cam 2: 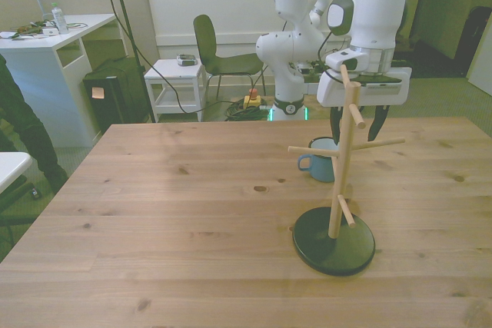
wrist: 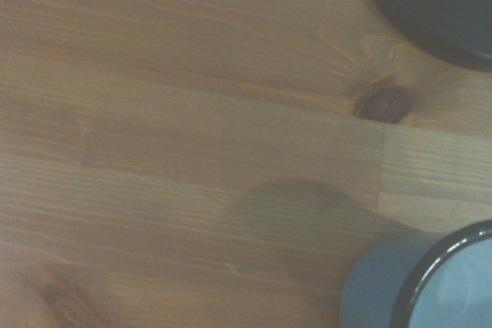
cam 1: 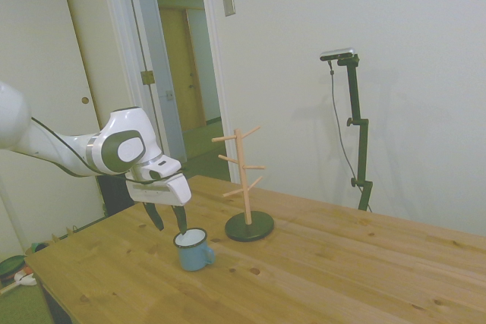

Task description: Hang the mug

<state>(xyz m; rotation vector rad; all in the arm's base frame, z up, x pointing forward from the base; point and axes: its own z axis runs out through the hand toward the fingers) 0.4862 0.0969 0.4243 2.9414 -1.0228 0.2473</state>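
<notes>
mug [cam 1: 194, 250] on table [cam 1: 342, 278] | rack [cam 1: 247, 187] beside it | claw [cam 1: 168, 221] above mug

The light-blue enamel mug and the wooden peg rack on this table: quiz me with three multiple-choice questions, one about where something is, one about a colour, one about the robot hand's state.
1. Where is the light-blue enamel mug?
A. standing on the wooden table
B. hanging on a peg
C. lifted in the hand

2. What colour is the round base of the wooden peg rack?
A. white
B. black
C. red

3. How is the hand?
A. shut on the mug
B. open above the mug
C. out of view

Answers: 1 A, the mug sits upright on the boards. 2 B, the disc under the post is black. 3 B, the dark fingers stand apart over the rim, gripping nothing.
</notes>
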